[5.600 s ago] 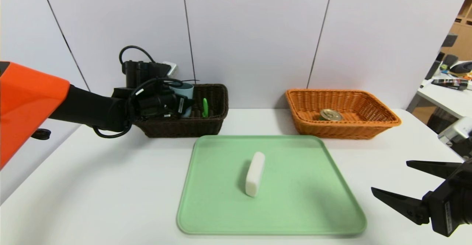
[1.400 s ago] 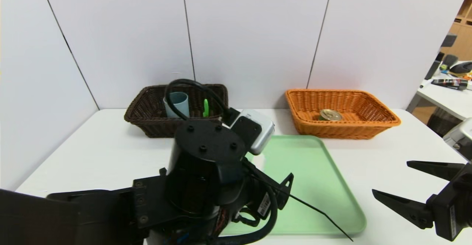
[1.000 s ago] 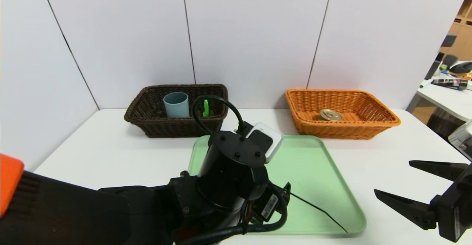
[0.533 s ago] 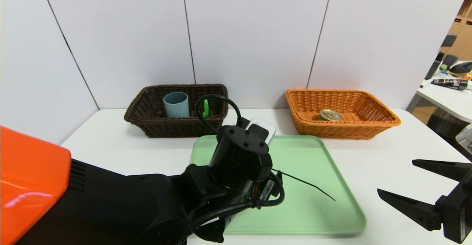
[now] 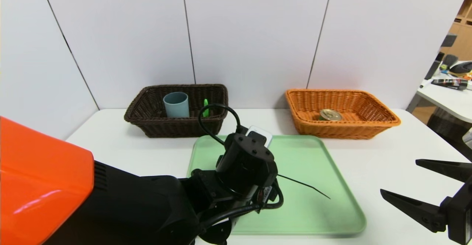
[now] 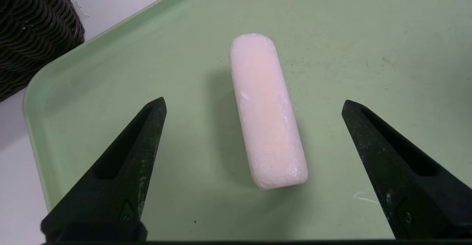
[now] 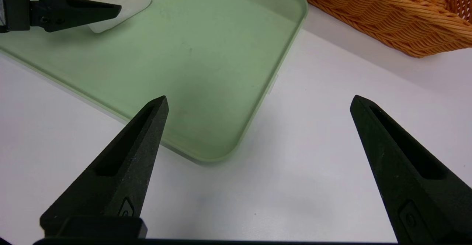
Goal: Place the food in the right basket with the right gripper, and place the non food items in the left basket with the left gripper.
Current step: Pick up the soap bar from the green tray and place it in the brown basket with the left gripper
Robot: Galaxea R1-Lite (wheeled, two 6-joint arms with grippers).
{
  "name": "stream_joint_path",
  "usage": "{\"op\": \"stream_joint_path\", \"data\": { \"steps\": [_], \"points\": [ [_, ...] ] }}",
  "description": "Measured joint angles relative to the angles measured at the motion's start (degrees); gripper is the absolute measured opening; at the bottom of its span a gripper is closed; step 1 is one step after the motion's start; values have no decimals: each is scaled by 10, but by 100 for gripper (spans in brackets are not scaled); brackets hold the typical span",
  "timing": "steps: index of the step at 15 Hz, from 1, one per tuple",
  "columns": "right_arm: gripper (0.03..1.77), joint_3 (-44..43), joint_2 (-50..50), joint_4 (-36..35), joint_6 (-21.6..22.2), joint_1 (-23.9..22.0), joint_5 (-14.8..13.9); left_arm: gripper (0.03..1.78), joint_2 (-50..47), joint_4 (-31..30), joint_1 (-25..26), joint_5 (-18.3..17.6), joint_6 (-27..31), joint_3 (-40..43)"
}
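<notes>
Our head camera looks forward and down over whole table (image 5: 121, 152). Our left wrist camera sits close above green tray (image 6: 332, 34), facing along it. Right wrist camera looks from table's right; both share tray (image 7: 206, 60).

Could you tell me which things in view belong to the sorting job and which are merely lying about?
Part of the job:
- white bar on green tray
- brown left basket, orange right basket
- left hand, open around the bar
- right hand, open, idle beside the tray

Lying about:
- clutter on side desk
</notes>
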Motion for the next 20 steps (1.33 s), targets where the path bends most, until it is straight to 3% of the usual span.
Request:
{"op": "stream_joint_path", "data": {
  "steps": [15, 20],
  "points": [
    [170, 5, -7, 1, 0, 1, 1, 169, 36, 1, 13, 1, -33, -24],
    [170, 6, -9, 0, -1, 1, 0, 99, 34, 5, 19, -2, -33, -24]
  ]
}}
